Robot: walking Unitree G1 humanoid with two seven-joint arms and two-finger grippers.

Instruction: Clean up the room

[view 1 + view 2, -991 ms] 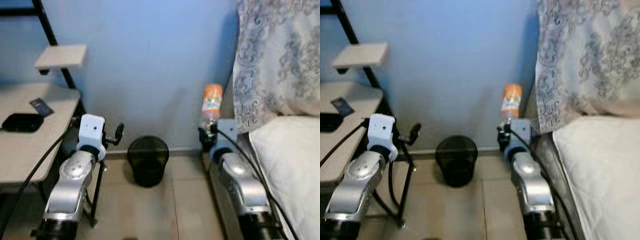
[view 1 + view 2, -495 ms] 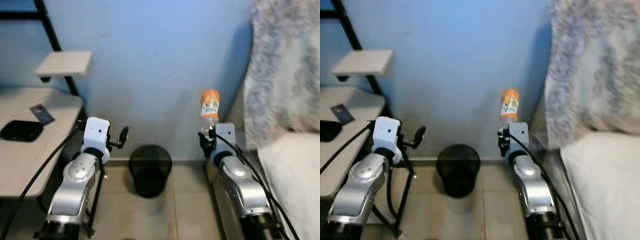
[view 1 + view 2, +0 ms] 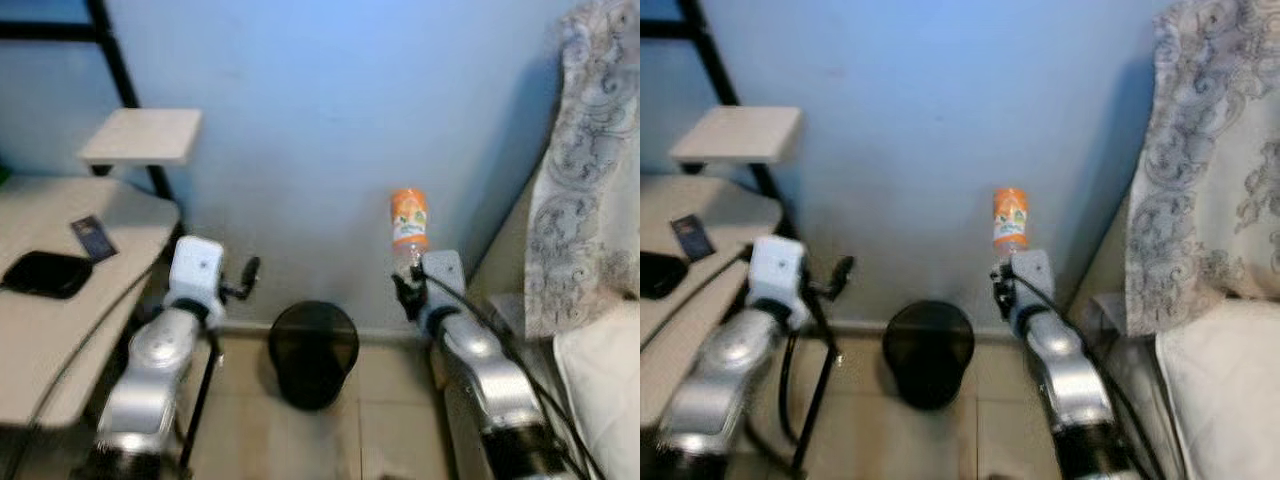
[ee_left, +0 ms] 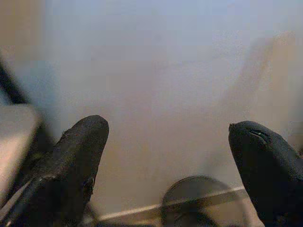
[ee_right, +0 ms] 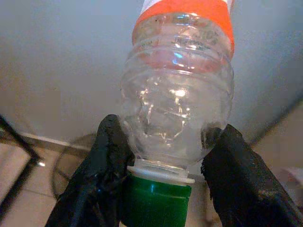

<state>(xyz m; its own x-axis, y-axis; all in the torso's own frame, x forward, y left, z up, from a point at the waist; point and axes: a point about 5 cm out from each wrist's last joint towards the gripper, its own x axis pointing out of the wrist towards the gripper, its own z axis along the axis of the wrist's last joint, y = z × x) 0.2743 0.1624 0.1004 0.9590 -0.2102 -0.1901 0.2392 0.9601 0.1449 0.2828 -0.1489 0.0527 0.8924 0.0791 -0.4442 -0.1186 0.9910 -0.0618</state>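
Observation:
My right gripper is shut on an empty clear plastic bottle with an orange label and a green cap, held cap-down and upright before the blue wall. Both black fingers press on the bottle near its neck. A black mesh wastebasket stands on the tiled floor against the wall, lower and to the left of the bottle. My left gripper is open with nothing between its fingers, raised left of the wastebasket.
A light desk at the left carries a black pouch and a dark card, with a small shelf on a black frame above. A patterned curtain and a white bed are at the right.
The camera has swung left, so the bed and curtain slid toward the right edge. The bottle stays held in my right gripper; the wastebasket now sits nearer the middle.

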